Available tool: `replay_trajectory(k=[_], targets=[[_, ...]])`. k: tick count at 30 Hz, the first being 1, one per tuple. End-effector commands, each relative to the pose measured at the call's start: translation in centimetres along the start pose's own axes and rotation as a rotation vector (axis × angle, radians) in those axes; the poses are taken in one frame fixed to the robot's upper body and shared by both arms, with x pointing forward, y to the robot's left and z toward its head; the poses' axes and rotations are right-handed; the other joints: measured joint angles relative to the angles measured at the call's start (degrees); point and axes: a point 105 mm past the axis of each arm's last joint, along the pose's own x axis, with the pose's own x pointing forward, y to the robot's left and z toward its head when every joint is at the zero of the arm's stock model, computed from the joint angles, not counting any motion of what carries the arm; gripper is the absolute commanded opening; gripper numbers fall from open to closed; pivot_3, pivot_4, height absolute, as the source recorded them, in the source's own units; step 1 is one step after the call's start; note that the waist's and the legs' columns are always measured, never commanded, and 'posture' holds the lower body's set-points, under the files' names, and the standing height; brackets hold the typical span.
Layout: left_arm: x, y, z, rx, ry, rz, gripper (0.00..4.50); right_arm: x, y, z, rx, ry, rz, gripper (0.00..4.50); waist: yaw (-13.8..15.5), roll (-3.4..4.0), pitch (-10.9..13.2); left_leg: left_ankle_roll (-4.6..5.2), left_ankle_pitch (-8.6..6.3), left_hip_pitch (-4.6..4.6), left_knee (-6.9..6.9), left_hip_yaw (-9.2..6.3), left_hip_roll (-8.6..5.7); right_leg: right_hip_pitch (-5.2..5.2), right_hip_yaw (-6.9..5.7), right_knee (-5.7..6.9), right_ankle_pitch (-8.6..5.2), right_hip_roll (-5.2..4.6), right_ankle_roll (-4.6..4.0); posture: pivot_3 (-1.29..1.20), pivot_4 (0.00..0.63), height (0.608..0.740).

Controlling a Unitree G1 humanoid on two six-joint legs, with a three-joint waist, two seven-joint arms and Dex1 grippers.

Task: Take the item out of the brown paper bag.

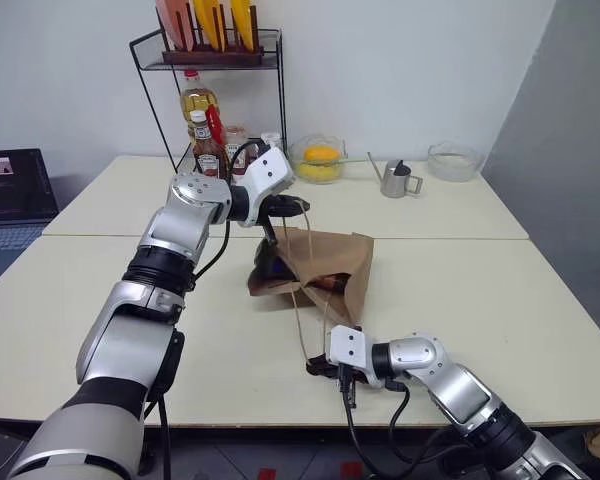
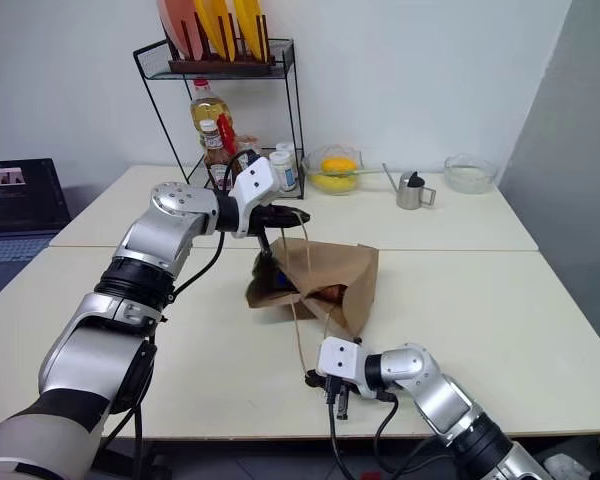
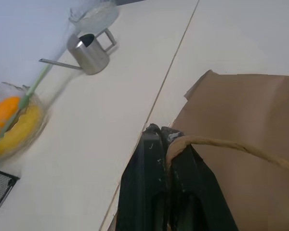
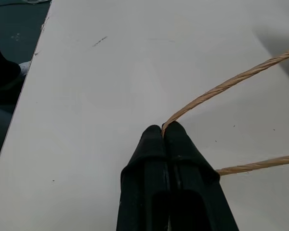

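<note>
Pinching a twine handle high above the table, the left gripper holds up the brown paper bag, its mouth toward the robot, the item hidden or too dark to make out. The left wrist view shows black fingers clamped on twine. In the right wrist view, the right gripper nips the other handle low over the tabletop.

The pale worktop carries the brown paper bag just beyond the right end effector. Farther past it stand a wire rack, a glass fruit bowl, a steel pitcher and another glass bowl.
</note>
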Motion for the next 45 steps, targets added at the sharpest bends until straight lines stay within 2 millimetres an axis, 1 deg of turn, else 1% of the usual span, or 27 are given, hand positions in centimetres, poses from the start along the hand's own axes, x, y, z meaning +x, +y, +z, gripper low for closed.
replay_trajectory(k=[1, 45], targets=[[-1.70, 2.60, 4.41, 0.087, -0.117, 0.118, 0.00, -0.46, 1.29, -4.63, 0.094, 0.161, 0.032, 0.00, 0.0, 0.00, 0.0, 0.00, 0.00, 0.00, 0.00, 0.00, 0.00, 0.00, 0.00, 0.00, 0.00, 0.00, 0.00, 0.00, 0.150, 0.740], [-1.61, 3.33, 5.11, 0.085, -0.144, 0.170, 0.00, -0.52, 1.71, -4.87, 0.104, 0.168, 0.043, 0.00, 0.1, 0.00, 0.0, 0.00, 0.00, 0.00, 0.00, 0.00, -0.01, 0.01, 0.00, 0.00, 0.00, -0.01, 0.00, 0.00, 0.150, 0.740]])
